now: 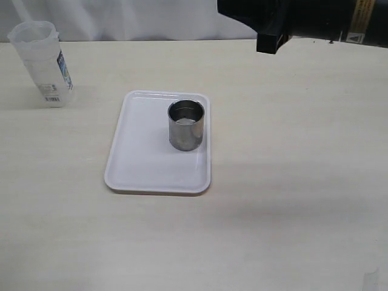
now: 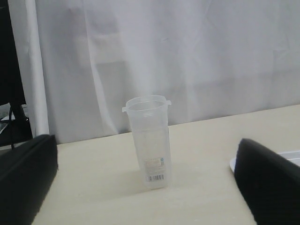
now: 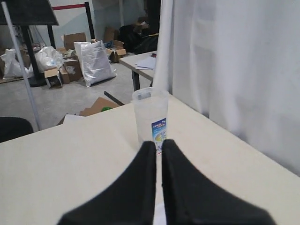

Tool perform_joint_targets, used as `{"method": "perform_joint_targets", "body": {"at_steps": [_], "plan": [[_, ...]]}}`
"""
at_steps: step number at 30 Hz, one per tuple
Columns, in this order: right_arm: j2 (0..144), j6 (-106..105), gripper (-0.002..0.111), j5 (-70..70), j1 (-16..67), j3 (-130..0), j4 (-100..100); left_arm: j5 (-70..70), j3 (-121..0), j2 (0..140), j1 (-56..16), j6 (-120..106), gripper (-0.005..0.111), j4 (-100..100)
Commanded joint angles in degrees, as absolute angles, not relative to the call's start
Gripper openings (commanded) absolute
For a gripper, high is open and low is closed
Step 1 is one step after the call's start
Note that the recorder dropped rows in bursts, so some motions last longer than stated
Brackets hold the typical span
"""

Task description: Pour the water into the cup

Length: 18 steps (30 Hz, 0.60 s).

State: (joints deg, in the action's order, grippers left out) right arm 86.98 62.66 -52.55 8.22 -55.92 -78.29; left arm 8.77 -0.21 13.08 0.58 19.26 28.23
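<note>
Exterior view: pale wooden table (image 1: 291, 212) w/ a white rectangular tray (image 1: 136, 173) near the centre. The cup (image 1: 185, 125), short shiny steel, no handle, stands upright on the tray's far right part, close to the rim. A translucent plastic container (image 1: 43, 63) w/ a blue-white label stands upright on the table at far left, well apart from the tray. Part of a black arm (image 1: 303, 21) shows at top right, above the table. Water can't be made out in cup or container.

Left wrist view: left gripper (image 2: 145, 154) is spread wide, one black finger on either side of the frame, holding nothing; the container stands beyond, between them.

Right wrist view: right gripper (image 3: 158, 145) has its fingers pressed together, nothing pinched, pointing toward the container.
</note>
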Motion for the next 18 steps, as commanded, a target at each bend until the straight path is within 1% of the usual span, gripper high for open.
{"method": "perform_joint_targets", "body": {"at_steps": [1,10,18], "plan": [[80.67,62.06,0.004,-49.97,7.91,-53.27,-77.31,8.93,0.0,12.89,0.62,19.61,0.096,27.93],[71.83,62.57,0.004,-48.1,7.91,-51.97,-77.31,8.75,0.0,12.89,0.62,19.83,0.096,27.81],[70.17,62.57,0.004,-48.2,7.91,-51.97,-77.31,8.75,0.0,12.89,0.62,19.83,0.096,27.81]]}}
